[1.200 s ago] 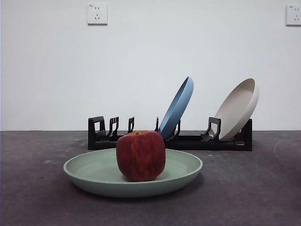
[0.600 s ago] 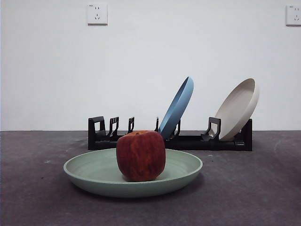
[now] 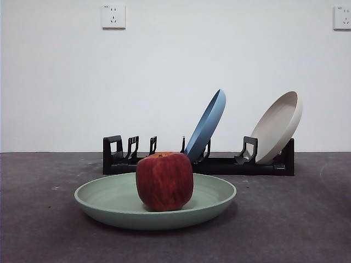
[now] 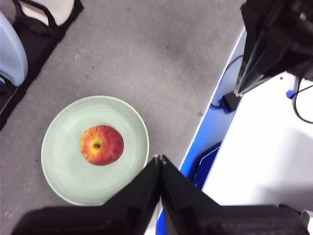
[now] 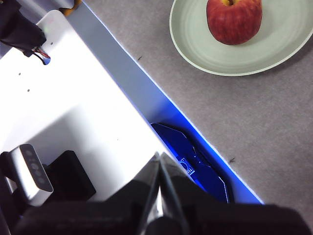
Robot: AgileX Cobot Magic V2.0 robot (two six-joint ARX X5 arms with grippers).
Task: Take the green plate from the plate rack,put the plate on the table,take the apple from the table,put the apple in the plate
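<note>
The green plate (image 3: 109, 200) lies flat on the dark grey table (image 3: 290, 219) in front of the plate rack (image 3: 225, 164). The dark red apple (image 3: 164, 181) stands in the plate's middle. Both show in the left wrist view, plate (image 4: 63, 171) and apple (image 4: 101, 145), and in the right wrist view, plate (image 5: 274, 46) and apple (image 5: 234, 18). My left gripper (image 4: 159, 159) is shut and empty, high above the table's edge. My right gripper (image 5: 159, 155) is shut and empty, raised over the table's edge away from the plate. Neither arm shows in the front view.
The rack holds a blue plate (image 3: 206, 125) and a beige plate (image 3: 277, 127), both leaning on edge. A blue-edged white platform (image 5: 83, 107) borders the table. A black stand (image 4: 274, 44) rises beside the table.
</note>
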